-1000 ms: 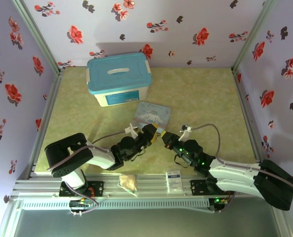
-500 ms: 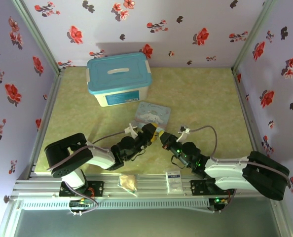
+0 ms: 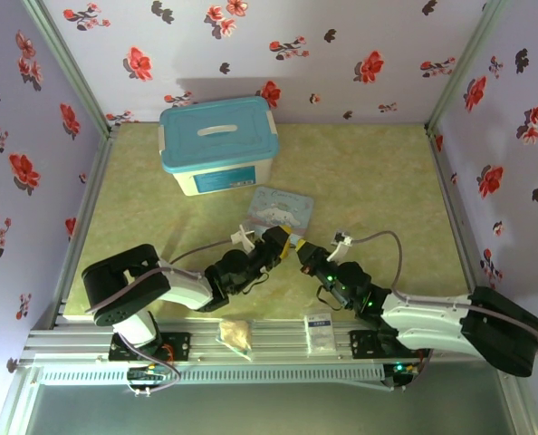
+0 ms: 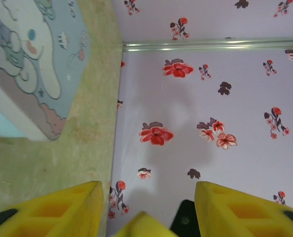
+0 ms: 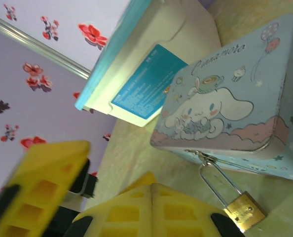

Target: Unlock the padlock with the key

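The brass padlock hangs by its thin silvery shackle from the hasp of the pale blue cartoon tin, at the lower right of the right wrist view. My right gripper is shut, its yellow fingers pressed together just left of the padlock. The key is hidden. My left gripper is open, its yellow fingers wide apart, with the tip of the right gripper's finger between them. In the top view both grippers meet just in front of the tin.
A white storage box with a teal lid stands behind the tin at the back left. A white sachet and a brownish packet lie on the front rail. Flowered walls close in both sides and the back.
The right arm has shifted a little while its gripper stays by the tin's front. The left gripper's jaws have narrowed somewhat.
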`<control>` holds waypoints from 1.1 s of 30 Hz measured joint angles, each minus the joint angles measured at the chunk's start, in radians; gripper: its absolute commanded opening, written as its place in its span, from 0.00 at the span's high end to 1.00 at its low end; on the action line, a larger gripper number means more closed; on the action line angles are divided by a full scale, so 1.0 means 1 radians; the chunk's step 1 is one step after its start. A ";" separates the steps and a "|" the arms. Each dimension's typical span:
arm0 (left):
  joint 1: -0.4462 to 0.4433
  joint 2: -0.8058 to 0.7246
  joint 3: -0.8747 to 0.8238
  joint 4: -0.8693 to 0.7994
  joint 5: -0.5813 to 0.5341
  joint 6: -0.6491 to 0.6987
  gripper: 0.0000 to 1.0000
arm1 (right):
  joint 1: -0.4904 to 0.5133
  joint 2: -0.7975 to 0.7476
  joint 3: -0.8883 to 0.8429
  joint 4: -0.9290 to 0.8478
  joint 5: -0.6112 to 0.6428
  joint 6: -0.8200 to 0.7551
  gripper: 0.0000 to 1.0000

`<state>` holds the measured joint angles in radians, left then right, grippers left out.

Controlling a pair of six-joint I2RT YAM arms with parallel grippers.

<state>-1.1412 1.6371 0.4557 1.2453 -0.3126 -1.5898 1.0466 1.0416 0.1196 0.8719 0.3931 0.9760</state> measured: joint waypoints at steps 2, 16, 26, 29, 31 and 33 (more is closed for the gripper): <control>0.000 -0.003 0.000 0.004 0.000 0.000 0.48 | 0.012 0.026 0.000 0.030 0.001 -0.010 1.00; 0.000 -0.006 0.000 -0.004 -0.006 0.014 0.43 | 0.051 -0.087 0.000 0.013 0.088 -0.047 1.00; -0.028 -0.007 0.024 -0.038 -0.005 0.033 0.46 | 0.059 0.030 0.005 0.080 0.102 -0.061 1.00; -0.036 -0.007 0.040 -0.061 -0.002 0.040 0.47 | 0.078 0.064 0.013 0.132 0.109 -0.067 1.00; -0.039 -0.007 0.042 -0.060 -0.002 0.041 0.52 | 0.090 0.066 0.013 0.143 0.116 -0.069 1.00; -0.040 -0.007 0.042 -0.060 -0.002 0.044 0.62 | 0.095 0.061 0.013 0.139 0.127 -0.069 1.00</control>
<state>-1.1809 1.6299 0.4973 1.1854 -0.3145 -1.5459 1.1416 1.1027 0.1322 1.0107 0.5198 0.9070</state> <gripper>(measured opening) 0.448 0.051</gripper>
